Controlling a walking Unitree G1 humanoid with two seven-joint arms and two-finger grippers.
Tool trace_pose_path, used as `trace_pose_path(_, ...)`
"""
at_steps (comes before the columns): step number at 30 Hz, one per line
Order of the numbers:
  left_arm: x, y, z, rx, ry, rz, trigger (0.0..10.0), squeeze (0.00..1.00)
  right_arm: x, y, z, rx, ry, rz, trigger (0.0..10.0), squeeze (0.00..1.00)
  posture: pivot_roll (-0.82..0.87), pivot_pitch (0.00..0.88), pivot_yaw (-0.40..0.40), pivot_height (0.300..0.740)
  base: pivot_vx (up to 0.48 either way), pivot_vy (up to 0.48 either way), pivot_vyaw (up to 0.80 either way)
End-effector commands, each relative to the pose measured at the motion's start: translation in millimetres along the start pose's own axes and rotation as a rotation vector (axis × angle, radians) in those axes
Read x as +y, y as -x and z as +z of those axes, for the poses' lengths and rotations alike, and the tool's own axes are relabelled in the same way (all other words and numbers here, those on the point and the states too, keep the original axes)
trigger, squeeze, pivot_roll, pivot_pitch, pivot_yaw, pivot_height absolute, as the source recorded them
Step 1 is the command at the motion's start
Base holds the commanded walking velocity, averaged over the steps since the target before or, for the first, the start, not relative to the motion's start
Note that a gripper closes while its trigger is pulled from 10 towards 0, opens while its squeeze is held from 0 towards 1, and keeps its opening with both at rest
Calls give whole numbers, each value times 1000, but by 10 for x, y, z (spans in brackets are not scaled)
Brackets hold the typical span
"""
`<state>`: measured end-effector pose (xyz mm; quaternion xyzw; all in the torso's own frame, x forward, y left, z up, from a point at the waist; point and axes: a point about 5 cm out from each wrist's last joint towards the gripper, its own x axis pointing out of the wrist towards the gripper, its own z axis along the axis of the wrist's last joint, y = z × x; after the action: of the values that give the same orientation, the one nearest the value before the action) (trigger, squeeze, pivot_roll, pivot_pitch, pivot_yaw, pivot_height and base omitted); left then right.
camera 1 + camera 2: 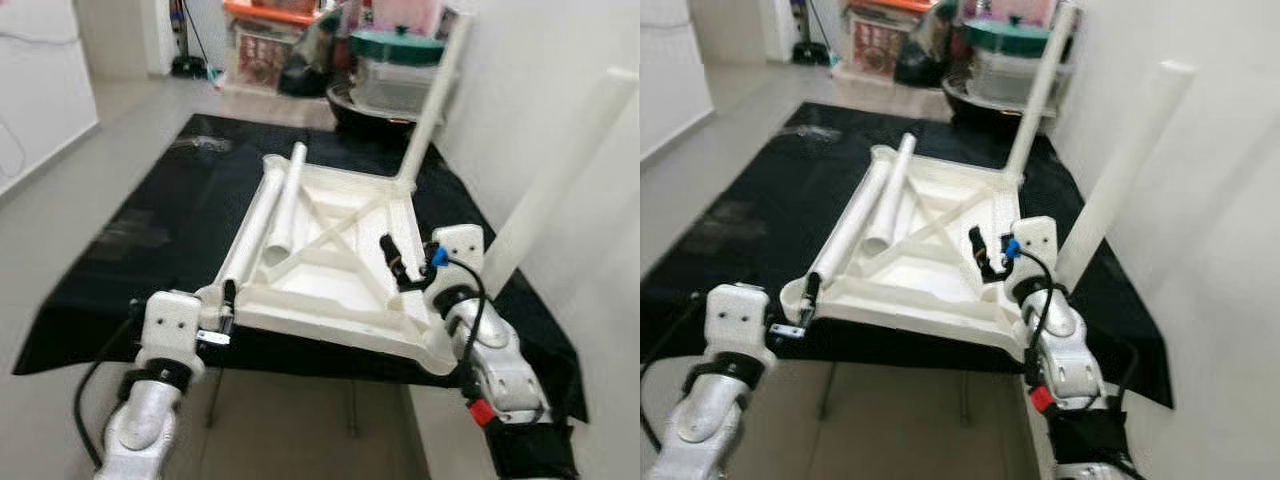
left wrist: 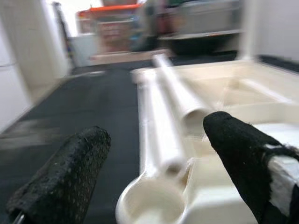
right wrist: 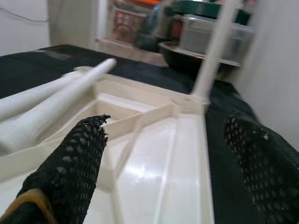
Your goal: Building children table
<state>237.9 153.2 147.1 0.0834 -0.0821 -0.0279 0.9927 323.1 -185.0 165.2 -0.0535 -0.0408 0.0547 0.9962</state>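
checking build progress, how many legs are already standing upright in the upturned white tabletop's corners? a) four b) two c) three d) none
B: two legs stand upright in the far right and near right corners of the tabletop, while two loose legs lie flat along its left side.

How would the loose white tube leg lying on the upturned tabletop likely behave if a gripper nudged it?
The tube leg is round and smooth, so it would probably roll or slip. It looks hollow, so likely light. The tabletop ribs might stop it.
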Motion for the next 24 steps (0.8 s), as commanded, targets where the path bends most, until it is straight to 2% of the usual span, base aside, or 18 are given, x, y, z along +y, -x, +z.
trace_pose_path(1, 37, -3, -19, 11, -15, 16, 10000, 0, -5, 19, -16, -2, -6, 3, 10000, 0, 52, 0, -126, 740, 0, 0, 0)
trace_pose_path(7, 43, -3, -30, 18, -18, 26, 10000, 0, 169, 10, 67, -55, -34, 111, 10000, 0, 56, 0, -129, 740, 0, 0, 0)
trace_pose_path(14, 57, -4, -35, 20, -21, 35, 10000, 0, 245, 9, 128, -86, -50, 156, 10000, 0, 56, 0, -130, 740, 0, 0, 0)
trace_pose_path(21, 42, -14, -29, 16, -16, 32, 10000, 0, 373, 18, 281, -152, -100, 237, 10000, 0, 52, 0, -123, 740, 0, 0, 0)
trace_pose_path(24, 39, -19, -24, 11, -11, 31, 10000, 0, 470, 20, 427, -198, -160, 293, 10000, 0, 52, 0, -123, 740, 0, 0, 0)
